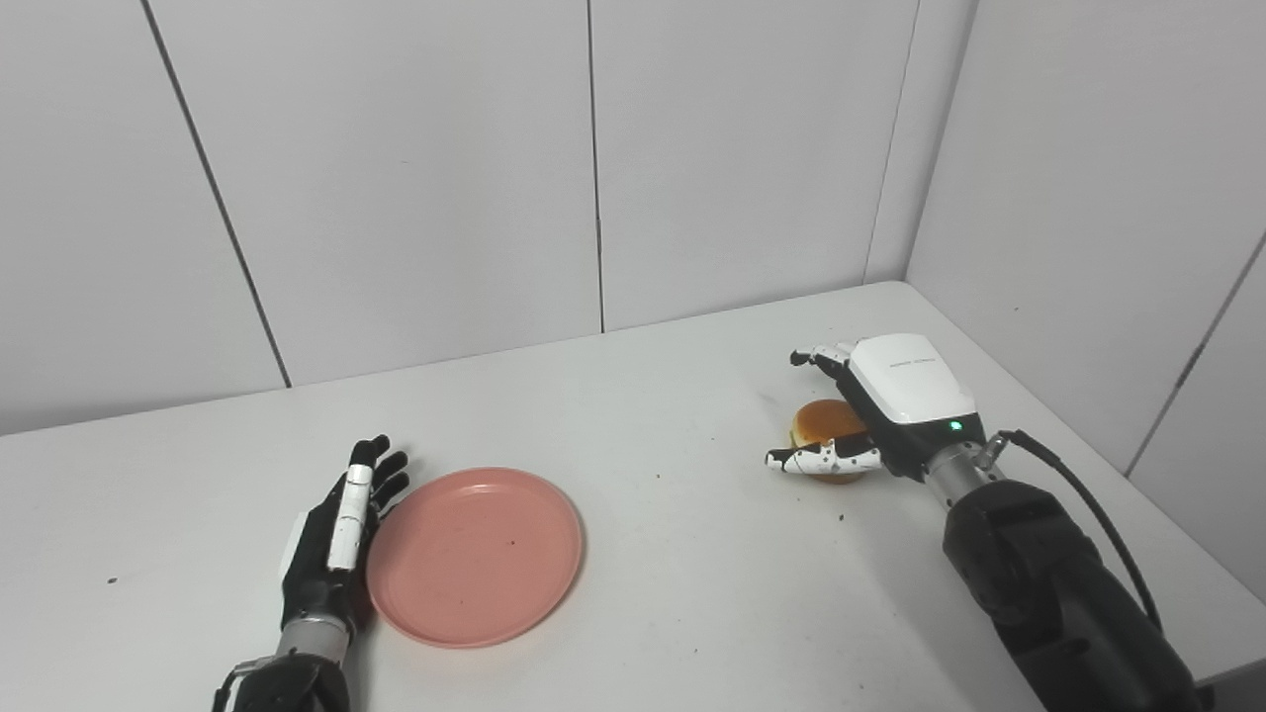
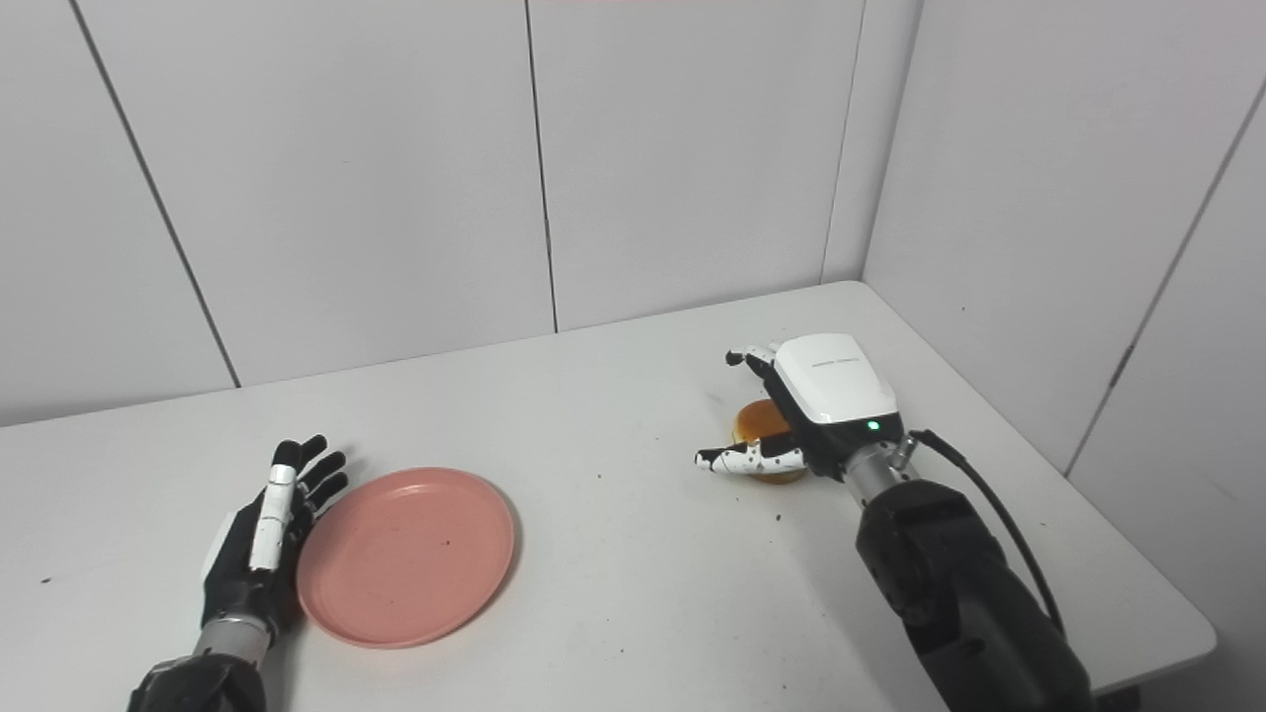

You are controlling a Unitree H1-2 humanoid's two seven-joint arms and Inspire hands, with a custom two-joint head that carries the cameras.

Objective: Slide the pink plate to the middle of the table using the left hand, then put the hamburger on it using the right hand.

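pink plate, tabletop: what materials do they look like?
Pink plate: likely plastic or melamine, matte; uniform colour, thin raised rim, only a soft sheen. Table: smooth white laminate or coated board, by the look; flat, faint reflections, dark specks on the surface. Neither can be confirmed from these views.

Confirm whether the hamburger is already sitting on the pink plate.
No: the hamburger lies on the bare table under the right hand, well apart from the empty pink plate.

Plate (image 1: pixel 474 557) left on table (image 1: pixel 673 554); hamburger (image 1: pixel 827 425) far right, seemingly under right hand (image 1: pixel 890 410)
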